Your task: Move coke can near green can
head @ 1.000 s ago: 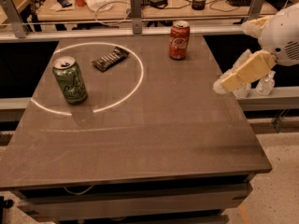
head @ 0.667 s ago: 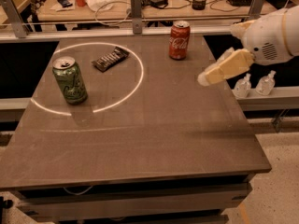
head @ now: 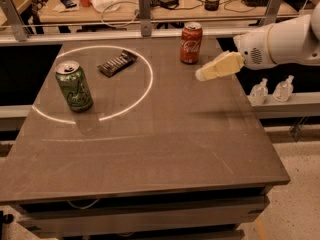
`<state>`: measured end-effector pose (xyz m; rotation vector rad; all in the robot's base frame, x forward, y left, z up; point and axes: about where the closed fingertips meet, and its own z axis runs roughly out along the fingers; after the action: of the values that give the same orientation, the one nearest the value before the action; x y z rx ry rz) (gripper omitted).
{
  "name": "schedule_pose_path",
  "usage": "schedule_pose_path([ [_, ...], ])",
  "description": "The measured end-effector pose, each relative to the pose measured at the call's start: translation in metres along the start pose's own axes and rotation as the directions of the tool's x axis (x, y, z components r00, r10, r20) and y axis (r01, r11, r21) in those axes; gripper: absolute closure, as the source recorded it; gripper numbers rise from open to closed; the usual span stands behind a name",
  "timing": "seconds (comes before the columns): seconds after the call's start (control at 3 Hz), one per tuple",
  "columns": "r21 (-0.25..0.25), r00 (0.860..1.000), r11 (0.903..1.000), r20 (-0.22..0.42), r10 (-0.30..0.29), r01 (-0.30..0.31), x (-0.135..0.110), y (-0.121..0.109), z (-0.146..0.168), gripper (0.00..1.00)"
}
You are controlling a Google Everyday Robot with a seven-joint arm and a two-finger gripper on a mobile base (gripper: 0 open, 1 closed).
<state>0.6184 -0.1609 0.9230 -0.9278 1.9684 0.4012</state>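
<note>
The coke can [head: 191, 43], red with white script and a silver top, stands upright near the far edge of the table [head: 165, 149]. The green can [head: 74, 86] stands upright at the left, on the rim of a white circle marked on the table. My gripper [head: 202, 75] comes in from the right on a white arm and hovers above the table just to the right of and in front of the coke can, not touching it. It holds nothing.
A dark snack bar [head: 117, 63] lies inside the white circle between the two cans. A metal rail [head: 145, 31] runs behind the table, with a cluttered desk beyond. Two small clear bottles [head: 272, 90] stand on a ledge to the right.
My gripper has moved left and toward the far side, from beyond the table's right edge to close beside the coke can. The cans and the bar have not moved.
</note>
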Motion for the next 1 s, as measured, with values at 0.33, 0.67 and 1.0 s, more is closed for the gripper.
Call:
schedule_pose_path([
  [0.33, 0.017, 0.994, 0.9982, 0.092, 0.056, -0.058, 0.009, -0.025, 0.022, 0.0],
  [0.67, 0.02, 0.972, 0.9979, 0.227, 0.055, -0.061, 0.013, -0.044, 0.031, 0.0],
  [1.0, 0.024, 0.957, 0.9997, 0.289, -0.001, -0.007, 0.01, -0.05, 0.037, 0.0],
])
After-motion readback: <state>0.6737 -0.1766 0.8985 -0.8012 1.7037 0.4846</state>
